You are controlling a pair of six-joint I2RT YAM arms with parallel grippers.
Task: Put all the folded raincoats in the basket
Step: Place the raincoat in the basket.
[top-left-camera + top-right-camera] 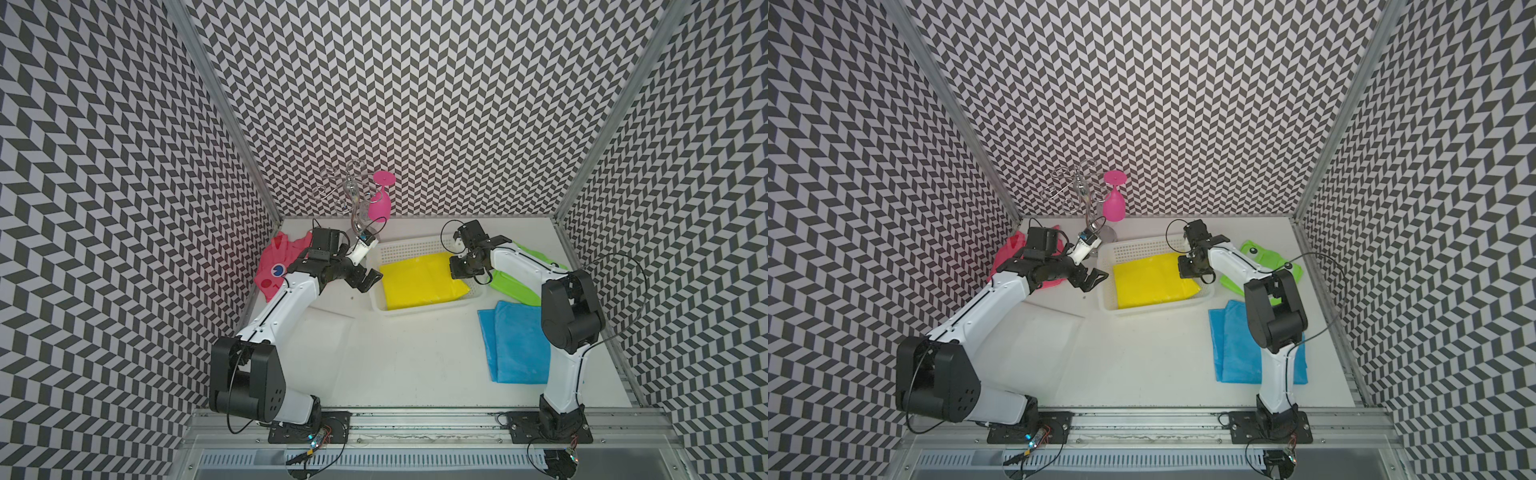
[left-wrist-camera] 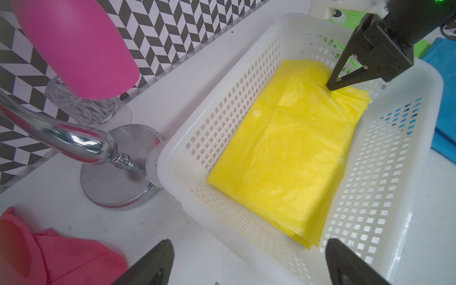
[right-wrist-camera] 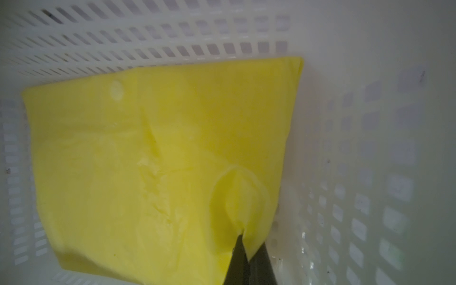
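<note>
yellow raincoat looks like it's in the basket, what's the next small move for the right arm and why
Probably open the right tool and let go. The yellow raincoat already lies flat on the floor of the basket, inside its walls, yet the tool is shut, pinching a puckered corner of it. Lifting away while shut would likely drag the fold out.

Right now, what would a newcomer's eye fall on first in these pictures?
The yellow raincoat, lying folded in the white basket at mid-table, with the right gripper shut on one corner. Next, the pink glass hanging upside down on a chrome rack at the back wall, and the blue raincoat flat beside the right arm.
</note>
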